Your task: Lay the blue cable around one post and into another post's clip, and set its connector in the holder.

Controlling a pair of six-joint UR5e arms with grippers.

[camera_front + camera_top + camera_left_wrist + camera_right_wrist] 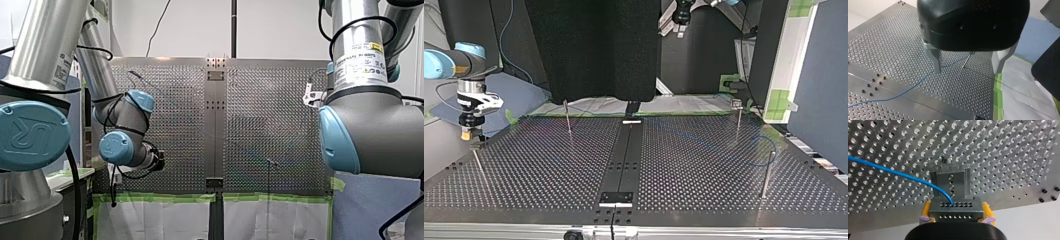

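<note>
My right gripper (956, 211) is closest in its own wrist view. Its two yellow pads (926, 208) press on both sides of a small metal block full of holes. That block is the connector (955, 206), so the fingers are closed tight on it. The blue cable (898, 173) comes out of the top of the connector and curves away over the table (1010, 157). Just past the connector stands the holder (949, 180), a metal piece shaped like a U. I cannot tell if the connector sits in it.

My left gripper (967, 68) hangs above the table. Its two metal fingers (935, 61) are spread wide apart and hold nothing. The blue cable lies on the table under them. It runs on to a thin post (965, 63) a little way ahead.

In the top view, the near post (767, 172) stands at the right. The cable curls in a loop right beside it, and I cannot tell if it goes around. Farther back stand the far right post (738, 120) and the far left post (568, 117).
</note>
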